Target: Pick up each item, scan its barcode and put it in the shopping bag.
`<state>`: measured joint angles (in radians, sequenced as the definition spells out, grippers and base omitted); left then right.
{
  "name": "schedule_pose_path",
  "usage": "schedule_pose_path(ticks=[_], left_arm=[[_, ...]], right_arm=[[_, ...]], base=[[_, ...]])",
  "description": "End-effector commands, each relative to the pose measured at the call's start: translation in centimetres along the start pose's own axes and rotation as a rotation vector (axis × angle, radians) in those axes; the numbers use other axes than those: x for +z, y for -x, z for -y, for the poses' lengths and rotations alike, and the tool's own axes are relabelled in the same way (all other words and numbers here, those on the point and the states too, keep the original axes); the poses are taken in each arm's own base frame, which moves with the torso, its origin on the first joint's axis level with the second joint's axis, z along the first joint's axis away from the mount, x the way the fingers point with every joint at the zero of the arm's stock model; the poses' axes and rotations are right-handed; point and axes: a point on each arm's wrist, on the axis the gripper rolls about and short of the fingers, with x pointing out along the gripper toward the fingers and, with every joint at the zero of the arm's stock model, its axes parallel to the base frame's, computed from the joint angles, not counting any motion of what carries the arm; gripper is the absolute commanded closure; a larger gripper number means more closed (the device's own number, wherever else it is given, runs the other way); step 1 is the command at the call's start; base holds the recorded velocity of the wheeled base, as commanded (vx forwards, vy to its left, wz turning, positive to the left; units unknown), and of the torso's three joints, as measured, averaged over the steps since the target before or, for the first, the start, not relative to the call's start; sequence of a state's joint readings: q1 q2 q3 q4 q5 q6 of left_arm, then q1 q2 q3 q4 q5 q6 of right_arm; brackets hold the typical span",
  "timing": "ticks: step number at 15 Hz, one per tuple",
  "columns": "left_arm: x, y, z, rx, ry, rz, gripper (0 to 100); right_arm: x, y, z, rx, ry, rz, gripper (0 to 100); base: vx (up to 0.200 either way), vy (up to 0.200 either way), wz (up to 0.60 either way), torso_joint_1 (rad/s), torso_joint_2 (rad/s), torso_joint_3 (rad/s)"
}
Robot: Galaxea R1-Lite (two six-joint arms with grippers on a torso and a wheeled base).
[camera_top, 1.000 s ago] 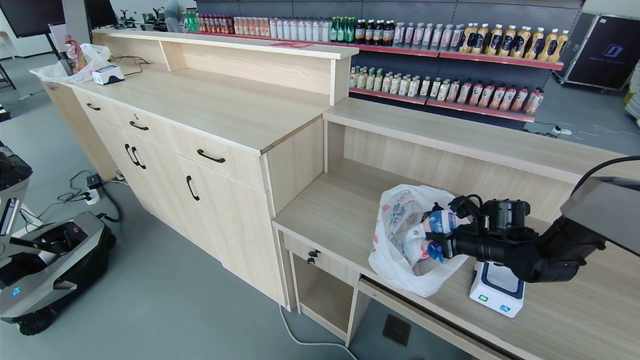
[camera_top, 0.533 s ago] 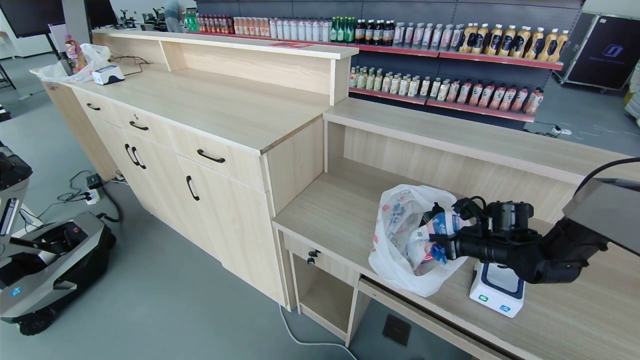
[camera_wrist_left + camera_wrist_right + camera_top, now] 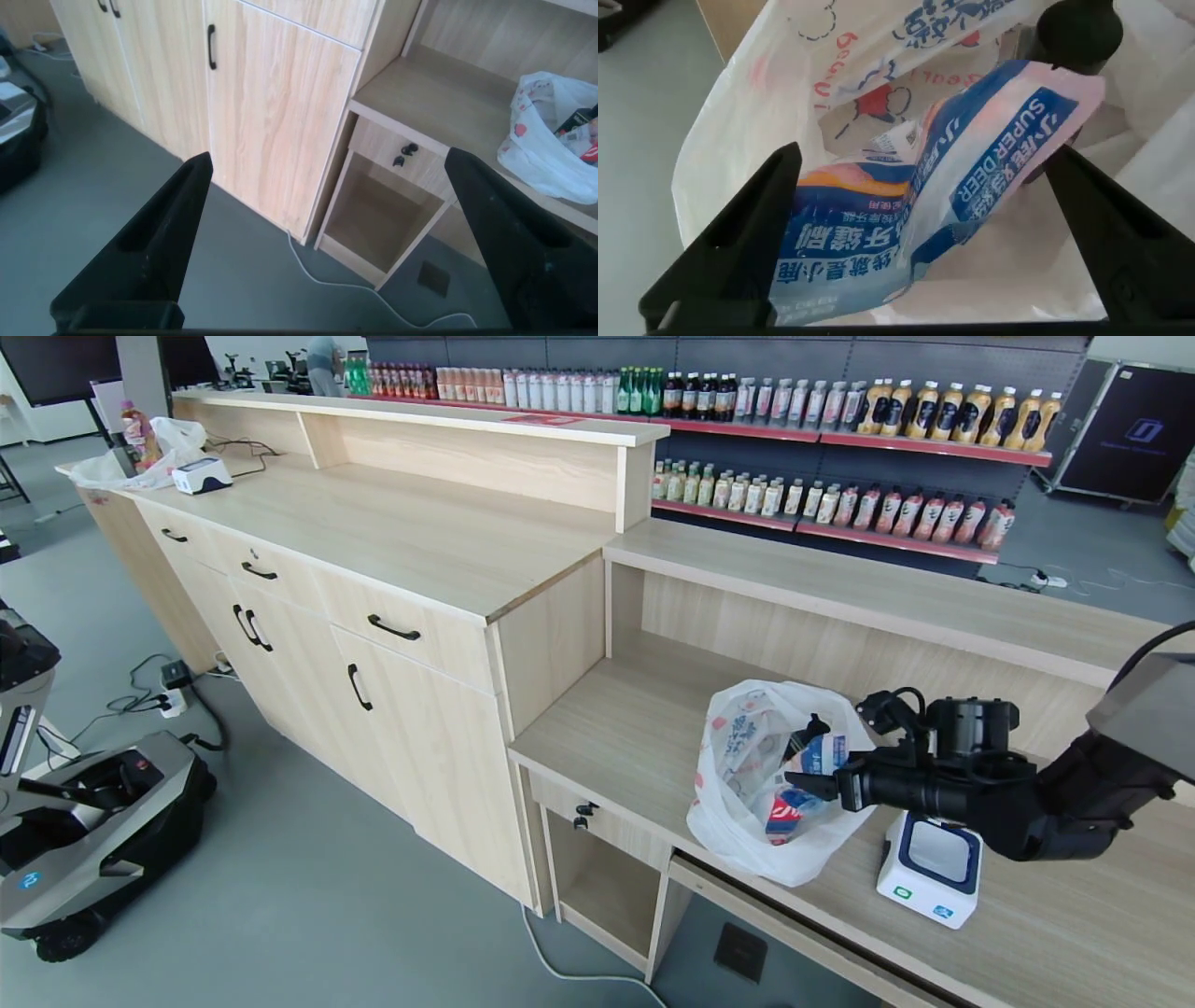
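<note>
1. The table (image 3: 607, 737) is light wood on two levels. The higher stretch, with drawers (image 3: 261, 569) and cupboard doors (image 3: 439, 747), is on the robot's left. The lower stretch, where the work stands, is on its right.
2. Behind the table, red-edged shelves (image 3: 840, 437) carry rows of drink bottles (image 3: 943, 411).
3. The shopping bag (image 3: 724, 826) is thin white plastic with a red and blue print. It sits on the lower table near the front edge, its mouth open toward the right arm (image 3: 1027, 803).
4. The right claw (image 3: 805, 753) is at the bag's mouth, jaws spread wide and gripping nothing.
5. The left claw (image 3: 327, 159) hangs low over the grey floor (image 3: 112, 159) in front of the cupboard doors, well apart from the bag. Its jaws are likewise wide, with nothing between them.
6. A white scanner (image 3: 929, 873) with a dark blue face stands on the table just beside the bag, beneath the right arm.
7. A blue, white and pink pouch (image 3: 971, 196) lies tilted inside the bag, just beyond the right claw's fingertips (image 3: 789, 159).
</note>
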<state>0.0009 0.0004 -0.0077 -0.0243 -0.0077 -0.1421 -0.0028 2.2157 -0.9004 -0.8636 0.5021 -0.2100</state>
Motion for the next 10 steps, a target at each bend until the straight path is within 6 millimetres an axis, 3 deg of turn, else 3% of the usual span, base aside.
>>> schedule_pose_path(ticks=[1,3,5,8,10], left_arm=[[0.0,0.0,0.0,0.001,0.001,0.001,0],[0.0,0.0,0.0,0.001,0.001,0.001,0],[0.0,0.0,0.0,0.001,0.001,0.001,0],[0.0,0.0,0.0,0.001,0.001,0.001,0],[0.0,0.0,0.0,0.001,0.001,0.001,0]], right_arm=[[3.8,2.7,-0.7,0.005,0.050,0.100,0],[6.7,5.5,-0.9,-0.029,0.102,0.185,0],[8.3,8.5,-1.5,-0.070,0.139,0.232,0],[8.0,13.7,-2.0,-0.172,0.257,0.238,0],[8.0,15.2,-2.0,-0.225,0.337,0.236,0]], base=[[0.000,0.000,0.00,0.000,0.00,0.000],[0.000,0.000,0.00,0.000,0.00,0.000],[0.000,0.000,0.00,0.000,0.00,0.000],[0.000,0.000,0.00,0.000,0.00,0.000],[0.000,0.000,-0.30,0.004,0.00,0.001]])
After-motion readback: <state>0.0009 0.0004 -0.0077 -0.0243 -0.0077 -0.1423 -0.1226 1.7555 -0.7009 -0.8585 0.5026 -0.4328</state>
